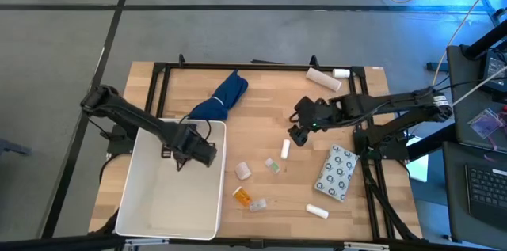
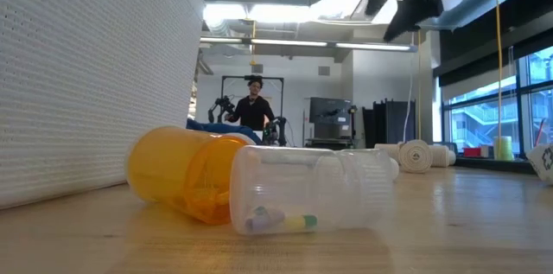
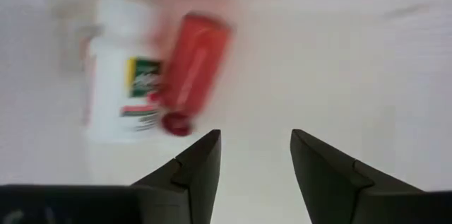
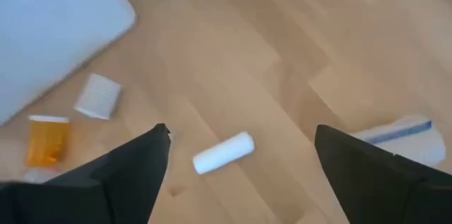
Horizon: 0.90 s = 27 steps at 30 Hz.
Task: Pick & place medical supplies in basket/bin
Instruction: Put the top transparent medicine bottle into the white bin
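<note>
Open-jawed, the right gripper (image 1: 295, 135) hovers over a small white tube (image 4: 223, 152) on the table, light, stiff, likely rollable, best pinched mid-barrel, while the left gripper (image 3: 254, 155) gapes empty above the bin (image 1: 150, 203).

Left gripper (image 3: 254, 164) hangs inside the tub (image 1: 135, 195), fingers parted with bare white floor between them. Just ahead of one fingertip lie a red bottle (image 3: 192, 65) and a white bottle (image 3: 116, 75), touching. Right gripper (image 4: 240, 160) is spread wide over open wood, a white tube (image 4: 223, 152) between the fingertips.
</note>
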Motion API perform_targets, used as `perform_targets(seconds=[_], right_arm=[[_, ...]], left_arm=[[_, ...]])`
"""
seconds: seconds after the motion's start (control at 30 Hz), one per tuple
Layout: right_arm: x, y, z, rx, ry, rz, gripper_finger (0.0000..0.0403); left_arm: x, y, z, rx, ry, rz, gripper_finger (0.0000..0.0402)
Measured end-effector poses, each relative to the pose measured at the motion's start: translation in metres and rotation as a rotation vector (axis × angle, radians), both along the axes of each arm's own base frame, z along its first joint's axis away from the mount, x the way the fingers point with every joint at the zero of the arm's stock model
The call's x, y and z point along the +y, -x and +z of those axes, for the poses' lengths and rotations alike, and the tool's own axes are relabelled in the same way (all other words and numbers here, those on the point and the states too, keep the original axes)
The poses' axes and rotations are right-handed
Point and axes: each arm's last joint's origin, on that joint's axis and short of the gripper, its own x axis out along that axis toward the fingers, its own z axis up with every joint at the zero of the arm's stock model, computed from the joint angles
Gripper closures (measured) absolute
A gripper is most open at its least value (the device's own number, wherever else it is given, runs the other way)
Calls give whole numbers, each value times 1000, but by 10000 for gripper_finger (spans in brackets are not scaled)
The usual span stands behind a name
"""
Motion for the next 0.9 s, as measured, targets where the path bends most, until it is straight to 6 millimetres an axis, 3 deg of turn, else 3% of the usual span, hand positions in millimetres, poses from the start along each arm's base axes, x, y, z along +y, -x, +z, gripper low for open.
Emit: perform_targets(seconds=[0.3,0.6,0.9], right_arm=[[12,-34,-38,-14,-131,213,51],[33,-62,-90,100,-181,370,51],[47,-76,-123,163,-123,505,51]], left_arm=[[6,1,70,-343,-177,-74,243],[12,7,128,-564,-507,-183,243],[18,5,144,-601,-640,-182,243]])
